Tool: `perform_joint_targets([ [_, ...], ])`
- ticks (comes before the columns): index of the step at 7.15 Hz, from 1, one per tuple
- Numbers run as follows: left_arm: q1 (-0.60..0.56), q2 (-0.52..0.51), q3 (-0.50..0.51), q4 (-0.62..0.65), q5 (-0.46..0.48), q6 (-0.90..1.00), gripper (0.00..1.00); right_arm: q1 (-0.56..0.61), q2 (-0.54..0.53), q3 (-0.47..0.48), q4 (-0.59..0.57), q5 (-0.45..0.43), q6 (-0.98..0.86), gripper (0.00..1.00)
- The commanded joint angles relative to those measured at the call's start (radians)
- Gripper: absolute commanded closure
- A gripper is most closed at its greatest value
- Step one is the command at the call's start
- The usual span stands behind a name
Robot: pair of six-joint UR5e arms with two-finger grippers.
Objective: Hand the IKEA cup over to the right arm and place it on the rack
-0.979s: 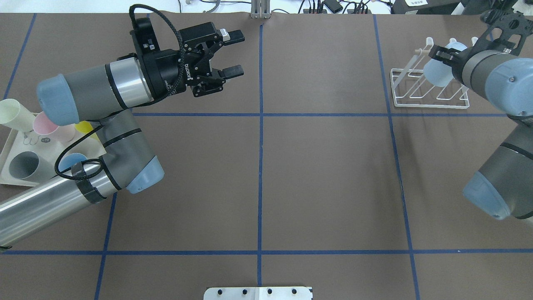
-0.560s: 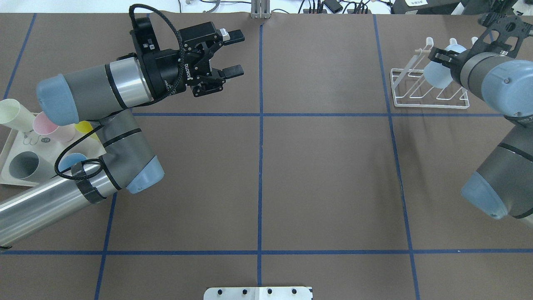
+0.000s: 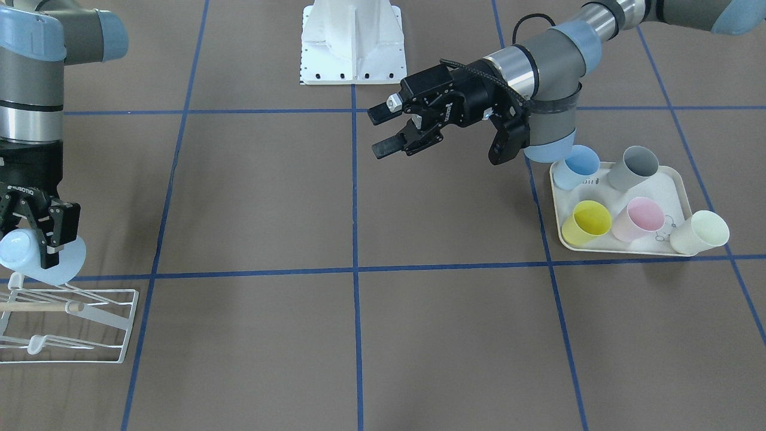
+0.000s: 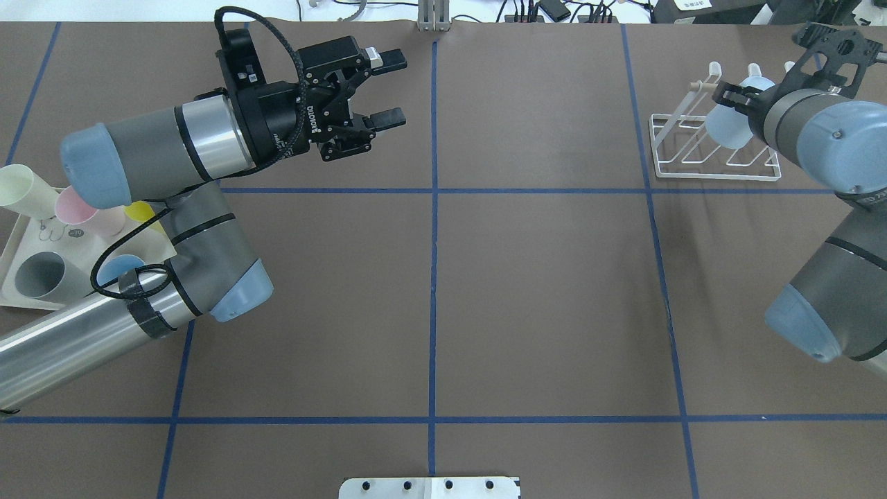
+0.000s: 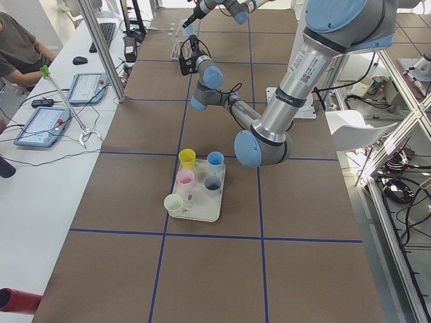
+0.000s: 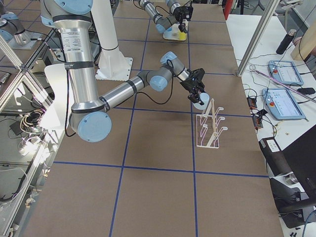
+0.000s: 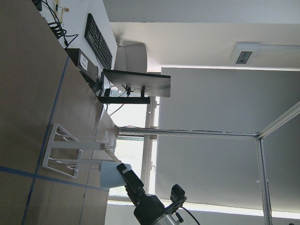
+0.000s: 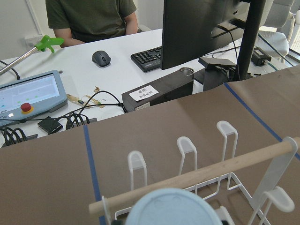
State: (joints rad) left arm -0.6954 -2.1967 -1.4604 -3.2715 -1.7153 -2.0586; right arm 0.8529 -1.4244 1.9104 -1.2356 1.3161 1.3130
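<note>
The pale blue cup (image 3: 18,251) is in the right gripper (image 3: 37,242). Its fingers squeeze the cup's sides. The cup is tipped on its side, up in the air at the end of the white rack (image 4: 714,177) nearest the robot. It hangs just by the rack's wooden rod (image 8: 201,176). I cannot tell if it touches a prong.

The rack sits near the far right corner of the brown table (image 4: 554,291).

The left gripper (image 4: 391,90) is well apart from it, over the far left part of the table. Its fingers are spread wide and hold nothing.

Between the two arms there is a big bare stretch of table with blue lines.

A cream tray (image 3: 670,197) with five cups sits at the table's left side, under the left arm.
</note>
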Motion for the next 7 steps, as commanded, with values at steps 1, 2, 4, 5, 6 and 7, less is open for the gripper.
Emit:
perform_joint_targets([
  [1, -0.001, 0.000, -0.003, -0.001, -0.001, 0.000, 0.09, 0.000, 0.002, -0.007, 0.002, 0.000, -0.017, 1.00],
  [2, -0.001, 0.000, -0.003, -0.001, -0.001, 0.000, 0.09, 0.000, 0.005, -0.014, 0.002, 0.000, -0.018, 1.00],
  [4, -0.001, 0.002, -0.003, -0.001, -0.001, 0.000, 0.09, -0.002, 0.008, -0.030, 0.004, 0.000, -0.018, 1.00],
  [5, -0.001, 0.002, -0.003, -0.001, -0.001, 0.000, 0.09, -0.002, 0.010, -0.031, 0.004, 0.000, -0.018, 1.00],
  [6, -0.001, 0.002, -0.003, -0.001, -0.001, 0.000, 0.09, -0.005, 0.010, -0.039, 0.004, 0.002, -0.018, 1.00],
  [7, -0.001, 0.002, -0.003, -0.001, -0.001, 0.000, 0.09, -0.006, 0.010, -0.043, 0.004, 0.002, -0.018, 1.00],
])
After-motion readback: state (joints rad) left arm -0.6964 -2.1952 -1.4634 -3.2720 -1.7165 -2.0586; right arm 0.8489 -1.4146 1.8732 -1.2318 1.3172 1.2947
